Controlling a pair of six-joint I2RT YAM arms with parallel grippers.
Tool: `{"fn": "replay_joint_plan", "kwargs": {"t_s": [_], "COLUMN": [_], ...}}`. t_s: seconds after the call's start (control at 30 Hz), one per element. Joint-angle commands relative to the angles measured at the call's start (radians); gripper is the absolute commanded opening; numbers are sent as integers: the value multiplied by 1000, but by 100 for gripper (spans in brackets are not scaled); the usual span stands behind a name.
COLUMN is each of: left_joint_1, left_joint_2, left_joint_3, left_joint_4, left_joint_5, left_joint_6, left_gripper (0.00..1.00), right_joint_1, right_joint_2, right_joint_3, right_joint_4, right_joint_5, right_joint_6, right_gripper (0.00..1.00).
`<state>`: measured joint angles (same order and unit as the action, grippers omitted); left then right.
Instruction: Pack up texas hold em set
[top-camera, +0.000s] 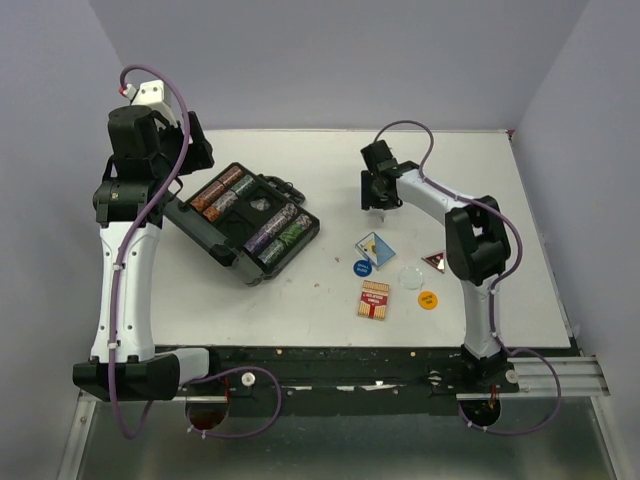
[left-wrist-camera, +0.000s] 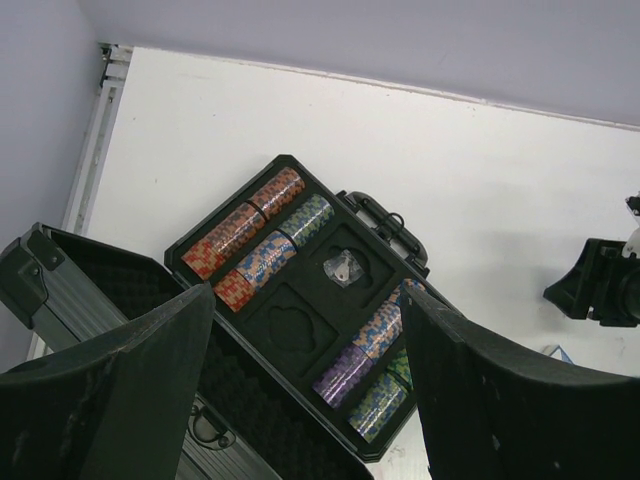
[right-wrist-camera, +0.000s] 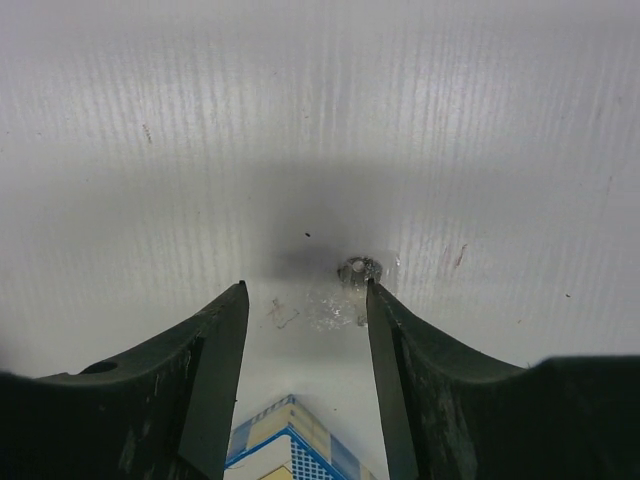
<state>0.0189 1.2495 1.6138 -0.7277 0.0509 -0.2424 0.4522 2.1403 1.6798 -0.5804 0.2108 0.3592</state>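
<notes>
The black case of the texas hold em set lies open at the left, with rows of chips in its tray and the lid folded toward me. In the left wrist view the tray holds chip rows, an empty card recess and a small clear bag. My left gripper hangs open above it. The right gripper stands open, tips down at the table, around a small clear packet with a metal key beside its right finger. A blue deck lies just in front of it.
On the white table right of the case lie a red deck, a blue button, a clear button, an orange button and a dark triangular piece. Grey walls close in the left and back.
</notes>
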Motion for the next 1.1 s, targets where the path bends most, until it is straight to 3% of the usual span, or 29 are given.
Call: {"fn": "replay_joint_plan", "kwargs": {"t_s": [0.0, 0.67, 0.9, 1.07], "left_joint_1": [9, 9, 9, 10], "left_joint_2": [-28, -16, -9, -7], "left_joint_3": [-3, -5, 1, -6], "left_joint_4": [7, 14, 16, 16], "left_joint_5": [-26, -11, -10, -10], "left_joint_6": [6, -9, -8, -11], "left_gripper": [83, 84, 84, 84], "right_joint_1": [-14, -41, -44, -46], "right_joint_2": [4, 12, 26, 10], "right_joint_3": [-18, -114, -109, -126], "right_joint_4": [-25, 5, 13, 10], "right_joint_5": [53, -16, -51, -60], "right_joint_6": [11, 27, 14, 0], "right_gripper": [58, 50, 38, 22]}}
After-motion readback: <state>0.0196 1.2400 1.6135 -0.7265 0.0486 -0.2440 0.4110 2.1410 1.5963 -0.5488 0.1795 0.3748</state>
